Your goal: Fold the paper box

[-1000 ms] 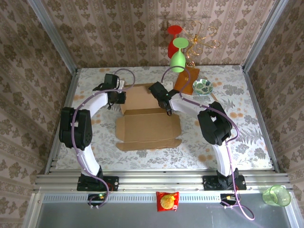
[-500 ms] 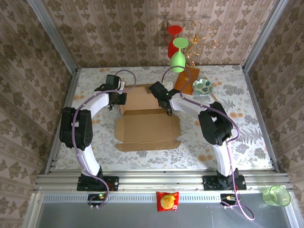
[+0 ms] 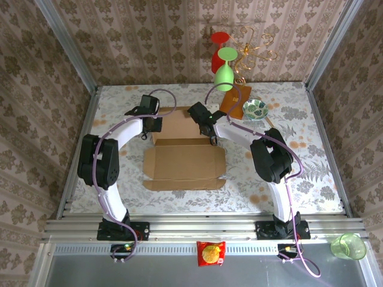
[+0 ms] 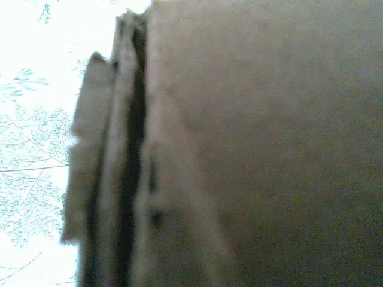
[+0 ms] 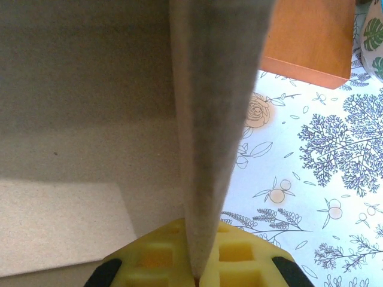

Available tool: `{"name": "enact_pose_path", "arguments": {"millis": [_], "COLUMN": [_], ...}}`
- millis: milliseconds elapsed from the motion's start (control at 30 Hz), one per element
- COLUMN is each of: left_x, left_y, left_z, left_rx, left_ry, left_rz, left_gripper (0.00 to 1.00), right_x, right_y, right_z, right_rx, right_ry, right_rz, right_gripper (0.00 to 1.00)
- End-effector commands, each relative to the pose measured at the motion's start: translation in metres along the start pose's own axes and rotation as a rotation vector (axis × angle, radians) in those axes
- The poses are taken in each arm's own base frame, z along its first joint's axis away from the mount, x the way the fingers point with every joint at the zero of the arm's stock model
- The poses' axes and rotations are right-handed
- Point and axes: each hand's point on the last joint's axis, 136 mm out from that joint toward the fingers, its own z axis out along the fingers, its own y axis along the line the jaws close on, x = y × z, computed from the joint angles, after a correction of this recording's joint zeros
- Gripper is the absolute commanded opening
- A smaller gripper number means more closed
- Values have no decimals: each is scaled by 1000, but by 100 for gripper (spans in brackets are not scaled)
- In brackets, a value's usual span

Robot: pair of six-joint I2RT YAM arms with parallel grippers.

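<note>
The paper box [image 3: 182,161] lies in the middle of the table as a brown cardboard sheet, its back panel [image 3: 179,122] raised. My left gripper [image 3: 152,124] is at the panel's left end. In the left wrist view blurred cardboard layers [image 4: 251,143] press up to the camera and hide the fingers; the gripper is shut there. My right gripper [image 3: 209,133] is at the panel's right end. In the right wrist view it [image 5: 206,276] is shut on an upright cardboard flap [image 5: 215,119], whose edge runs down between the yellow foam pads [image 5: 155,260].
A wire rack with a red and a green glass [image 3: 226,63] stands at the back on an orange-brown base [image 3: 234,100] [image 5: 308,36]. A patterned bowl [image 3: 255,109] sits beside it. A snack packet [image 3: 210,253] and a green cup [image 3: 349,246] rest near the front rail.
My left gripper has stayed in place at the box's back-left edge, and closed. The box has shifted slightly left. The right gripper keeps its hold and has barely moved.
</note>
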Motion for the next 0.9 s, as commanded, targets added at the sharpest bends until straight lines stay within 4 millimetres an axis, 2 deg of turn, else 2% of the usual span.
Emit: {"name": "enact_pose_path", "arguments": {"millis": [0,100,200,300,500,600,733,867], "left_x": [41,41,48,54,63,66,60,54], "left_y": [-14,-24,-25,-21,-14,-3,5,3], "left_z": [15,10,8,11,14,15,13,12], "left_rx": [50,128,183,190,142,56,-13,-15], "left_ry": [158,154,172,186,214,227,220,221], "left_rz": [43,24,-18,-38,-10,17,11,-30], "left_gripper": [22,36,38,35,20,0,0,0], "right_x": [17,18,19,21,25,25,25,29], "right_y": [2,2,2,3,3,3,-6,-15], "right_z": [-4,-2,0,1,3,2,-1,0], "right_rx": [-17,-25,-32,-40,-40,-37,14,84], "right_ry": [79,94,105,117,137,145,160,183], "right_rz": [-13,-16,-15,-20,-11,-3,16,35], "right_gripper": [0,0,0,0,0,0,0,0]}}
